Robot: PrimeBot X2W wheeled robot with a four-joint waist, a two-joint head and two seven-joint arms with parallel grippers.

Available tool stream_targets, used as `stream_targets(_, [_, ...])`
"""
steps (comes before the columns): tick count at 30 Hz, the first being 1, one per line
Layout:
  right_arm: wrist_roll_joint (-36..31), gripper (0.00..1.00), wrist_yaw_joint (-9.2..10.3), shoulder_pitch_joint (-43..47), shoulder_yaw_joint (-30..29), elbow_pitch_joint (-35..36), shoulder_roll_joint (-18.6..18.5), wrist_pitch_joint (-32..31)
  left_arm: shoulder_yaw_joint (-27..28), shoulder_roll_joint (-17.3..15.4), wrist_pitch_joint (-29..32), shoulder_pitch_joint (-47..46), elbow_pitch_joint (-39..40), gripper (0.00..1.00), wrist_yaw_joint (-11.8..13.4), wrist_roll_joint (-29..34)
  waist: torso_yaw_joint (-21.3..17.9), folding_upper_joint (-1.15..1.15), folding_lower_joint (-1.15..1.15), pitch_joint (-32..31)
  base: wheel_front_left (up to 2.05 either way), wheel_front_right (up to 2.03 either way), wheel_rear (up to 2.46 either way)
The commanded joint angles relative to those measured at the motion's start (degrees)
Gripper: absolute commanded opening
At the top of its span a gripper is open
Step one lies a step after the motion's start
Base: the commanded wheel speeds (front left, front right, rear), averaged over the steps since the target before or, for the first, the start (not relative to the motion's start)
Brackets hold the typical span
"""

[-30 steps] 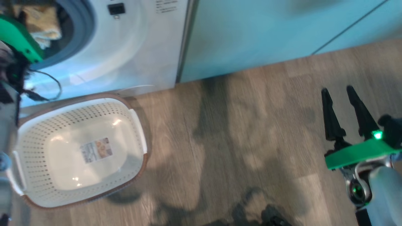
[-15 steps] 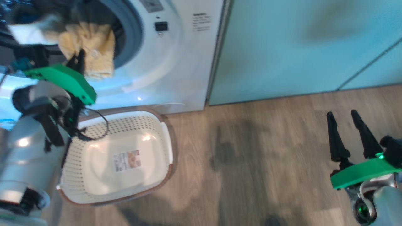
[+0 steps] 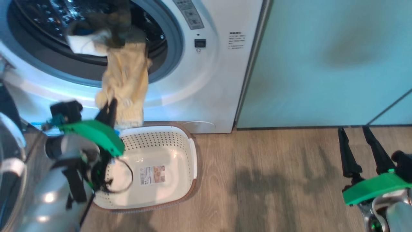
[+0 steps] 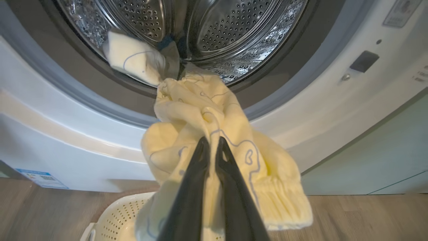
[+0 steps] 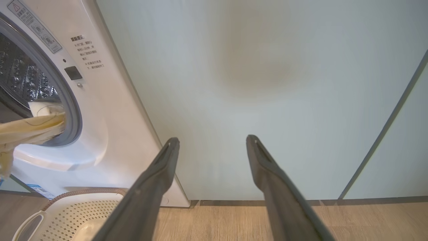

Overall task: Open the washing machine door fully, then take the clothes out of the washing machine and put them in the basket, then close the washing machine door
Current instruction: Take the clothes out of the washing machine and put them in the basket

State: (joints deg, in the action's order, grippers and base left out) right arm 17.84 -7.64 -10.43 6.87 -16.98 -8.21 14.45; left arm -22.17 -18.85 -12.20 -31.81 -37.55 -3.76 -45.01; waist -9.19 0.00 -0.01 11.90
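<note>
Left wrist view puts my left fingers (image 4: 204, 147) nearest, clenched on a fold of the pale yellow clothes (image 4: 187, 110), with a ribbed cuff hanging off to one side of the grip. Just under the cloth, at the bottom of that view, I can see the perforated rim of the basket (image 4: 113, 217). It stands on the wooden floor (image 3: 273, 180), close against the foot of the washing machine (image 4: 67, 144). In the head view the garment runs as one long strip from the grey ring of the machine's mouth down to my grip, so its long axis goes down and toward me. Its loose lower end hangs just above the basket's far rim. I judge the upper end is not yet clear of the lip, so the next move turns on drawing the strip out along that line and then lowering it, since the basket lies below my grip and on my side of it. Farther in, a white piece with a blue line (image 4: 130, 60) lies at the edge of the steel drum (image 4: 217, 33). My right fingers (image 5: 160, 174) are spread wide with nothing between them, well apart to the right, facing the pale green cabinet (image 5: 267, 83). The left arm is the nearer one.
</note>
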Motion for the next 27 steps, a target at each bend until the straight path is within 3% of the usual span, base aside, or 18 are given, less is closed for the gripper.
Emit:
stream_targets(1, [0.4,1.00,0.15,0.1,0.5,1.4,-1.2,0.5,2.1,-2.1,-0.5,0.7,3.7,0.00,0.9,-0.6,0.9,0.00,0.01,-0.8,0.00,0.00,0.00])
stream_targets(8, [0.4,1.00,0.15,0.9,0.7,1.6,-1.6,0.5,-0.2,-2.7,3.0,10.2,11.5,0.00,4.5,-0.2,2.1,0.00,0.01,-1.4,0.00,0.00,0.00])
stream_targets(13, [0.6,1.00,0.15,0.8,1.0,1.6,-1.8,0.5,-1.5,-2.6,4.4,13.8,12.4,0.00,6.2,0.1,2.2,0.00,0.01,-1.3,0.00,0.00,0.00])
stream_targets(20, [0.7,1.00,0.15,0.1,1.5,1.7,-2.4,0.5,-3.4,-0.4,4.9,14.9,7.1,0.00,5.3,-0.3,1.7,0.00,0.01,-0.1,0.00,0.00,0.00])
stream_targets(27, [0.7,1.00,0.15,-1.2,2.0,2.0,-2.6,0.5,-6.3,2.5,5.1,9.4,-4.7,0.00,2.7,1.2,0.3,0.00,0.01,2.2,0.00,0.00,0.00])
